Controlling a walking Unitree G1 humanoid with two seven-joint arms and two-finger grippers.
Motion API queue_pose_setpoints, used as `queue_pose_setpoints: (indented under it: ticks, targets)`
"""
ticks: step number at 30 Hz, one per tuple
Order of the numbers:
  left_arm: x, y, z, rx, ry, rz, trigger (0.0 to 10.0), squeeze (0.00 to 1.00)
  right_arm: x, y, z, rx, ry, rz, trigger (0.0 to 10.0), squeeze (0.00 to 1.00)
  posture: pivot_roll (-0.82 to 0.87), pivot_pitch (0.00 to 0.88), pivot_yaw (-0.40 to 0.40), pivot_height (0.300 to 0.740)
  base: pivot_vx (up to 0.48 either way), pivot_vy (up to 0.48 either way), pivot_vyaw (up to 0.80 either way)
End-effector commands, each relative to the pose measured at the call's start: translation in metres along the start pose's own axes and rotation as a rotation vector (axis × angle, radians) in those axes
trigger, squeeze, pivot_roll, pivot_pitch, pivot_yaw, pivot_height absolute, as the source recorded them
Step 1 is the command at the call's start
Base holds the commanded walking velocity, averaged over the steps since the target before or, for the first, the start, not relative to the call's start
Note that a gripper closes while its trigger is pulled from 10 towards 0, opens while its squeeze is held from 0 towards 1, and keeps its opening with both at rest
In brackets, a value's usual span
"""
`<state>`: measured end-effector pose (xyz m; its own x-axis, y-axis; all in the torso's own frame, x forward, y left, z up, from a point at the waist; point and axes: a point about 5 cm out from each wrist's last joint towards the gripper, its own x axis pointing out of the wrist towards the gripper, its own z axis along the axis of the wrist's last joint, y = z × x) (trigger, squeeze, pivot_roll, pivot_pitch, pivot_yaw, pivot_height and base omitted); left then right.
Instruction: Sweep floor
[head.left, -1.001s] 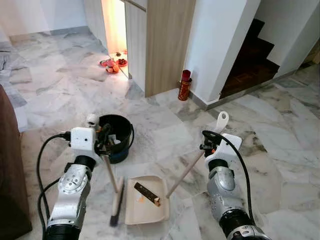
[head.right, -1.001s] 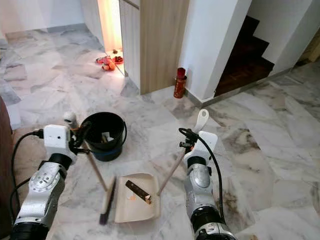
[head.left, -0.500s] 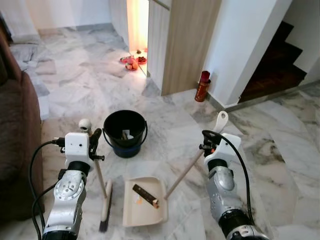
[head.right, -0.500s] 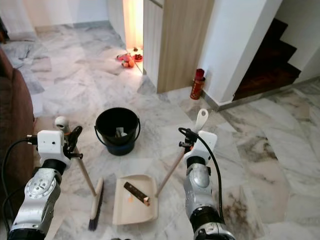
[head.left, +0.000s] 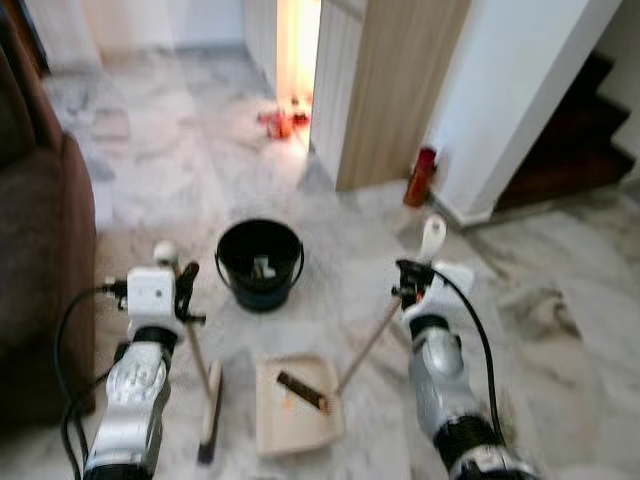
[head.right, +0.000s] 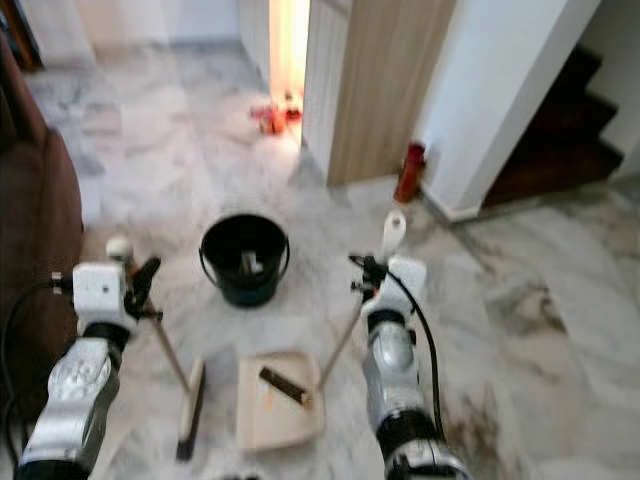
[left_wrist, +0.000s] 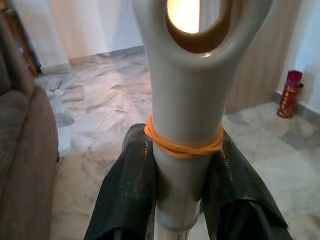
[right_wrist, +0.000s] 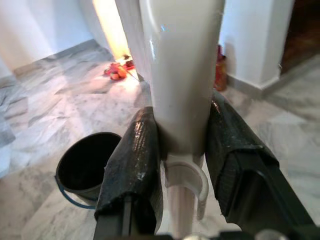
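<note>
L gripper (left_wrist: 182, 175) is clamped on the broom handle (left_wrist: 185, 125), both black fingers (left_wrist: 127, 195) pressed vs. the pale plastic grip just under an orange rubber band (left_wrist: 182, 146); the grip's hanging hole sits above that. In the head views the handle runs down from the gripper at a slant to the broom (head.left: 209, 408), whose head rests on the marble floor (head.left: 180, 170), bristles w/ dark edge, just left of the dustpan (head.left: 295, 405).

R gripper (right_wrist: 182, 150) is closed round the dustpan handle (right_wrist: 182, 75), fingers (right_wrist: 135, 165) on both sides of the cream plastic top w/ a clip below. From the head cams the long wooden stick (head.left: 367, 345) slants down & to the robot's left into the dustpan, which lies flat on the floor between the 2 arms. In the pan: a dark brown bar-shaped piece (head.left: 302, 391) & a small orange bit beside it; blur hides detail.

Beyond the pan, near it & slightly left, stands a black bucket (head.left: 260, 263) w/ something pale inside. Brown sofa (head.left: 40, 250) fills the left side. Farther back: wood-panel partition (head.left: 395, 90), a red cylinder (head.left: 421, 176) at the foot of a white wall, dark stairs (head.left: 570, 150) at right, red/orange items (head.left: 280, 122) on the floor in a bright-lit doorway. Whole head view is soft w/ blur.
</note>
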<state>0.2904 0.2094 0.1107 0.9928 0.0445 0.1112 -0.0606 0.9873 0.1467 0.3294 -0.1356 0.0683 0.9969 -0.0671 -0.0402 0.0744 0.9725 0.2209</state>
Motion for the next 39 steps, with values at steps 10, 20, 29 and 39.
queue_pose_setpoints:
  ticks: [10, 20, 29, 39]
  targets:
    - [0.0027, -0.0046, 0.0061, -0.002, -0.040, -0.014, 10.0, 0.00, 0.0031, -0.0018, 0.0065, -0.008, -0.023, 0.004, 10.0, 0.00, 0.12, 0.037, -0.056, 0.740, 0.294, 0.000, 0.27]
    - [0.0037, -0.0057, 0.0063, -0.005, -0.042, -0.017, 10.0, 0.00, 0.0036, -0.0006, 0.0063, 0.001, -0.020, 0.011, 10.0, 0.00, 0.12, 0.030, -0.056, 0.740, 0.292, 0.000, 0.21]
    - [0.0044, -0.0067, 0.0064, -0.007, -0.047, -0.018, 10.0, 0.00, 0.0043, 0.0010, 0.0073, -0.004, -0.024, 0.023, 10.0, 0.00, 0.12, 0.021, -0.056, 0.740, 0.180, 0.000, 0.35]
    - [0.0044, -0.0070, 0.0068, -0.007, -0.048, -0.017, 10.0, 0.00, 0.0047, -0.0006, 0.0080, 0.006, -0.025, 0.015, 10.0, 0.00, 0.12, 0.028, -0.058, 0.740, 0.194, 0.000, 0.00]
